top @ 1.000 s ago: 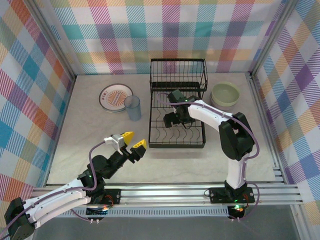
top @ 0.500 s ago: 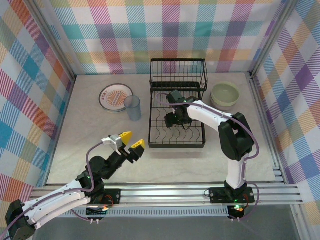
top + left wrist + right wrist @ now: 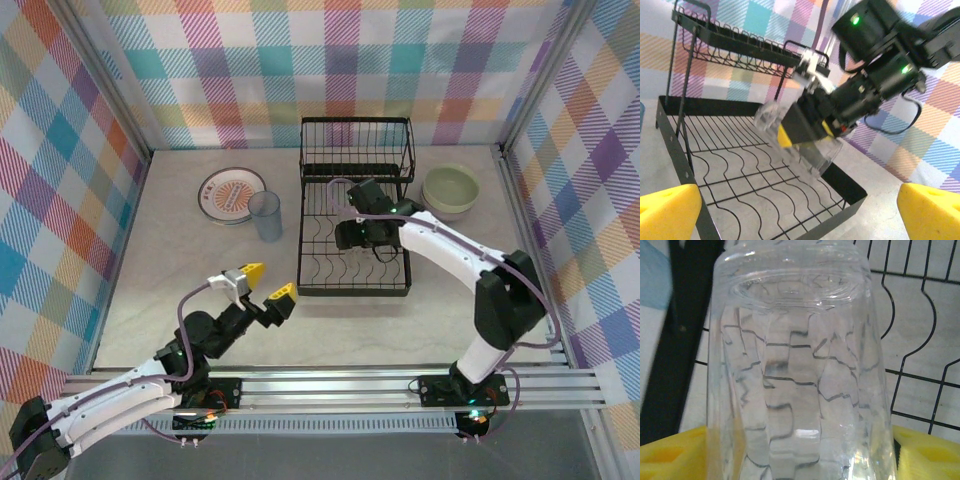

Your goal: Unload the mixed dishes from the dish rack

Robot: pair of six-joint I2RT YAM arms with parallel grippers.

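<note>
My right gripper (image 3: 355, 232) is shut on a clear glass tumbler (image 3: 800, 365), with yellow pads (image 3: 670, 455) on both of its sides. The tumbler (image 3: 825, 155) hangs tilted a little above the lower level of the black wire dish rack (image 3: 352, 292). My left gripper (image 3: 265, 282) stands open and holds nothing, near the rack's front left corner. In the left wrist view its yellow fingertips (image 3: 670, 210) frame the rack (image 3: 740, 175) and the held tumbler. Outside the rack, a bluish tumbler (image 3: 266, 215) stands upright on the table beside a white plate with an orange pattern (image 3: 230, 195).
A pale green bowl (image 3: 449, 188) sits right of the rack near the back. The rack's raised basket section (image 3: 356, 145) stands at the back. Checkered walls close in the table on three sides.
The right gripper closed on the clear tumbler and lifted it slightly over the rack, its elbow swinging outward. The left gripper's jaws spread wider.
</note>
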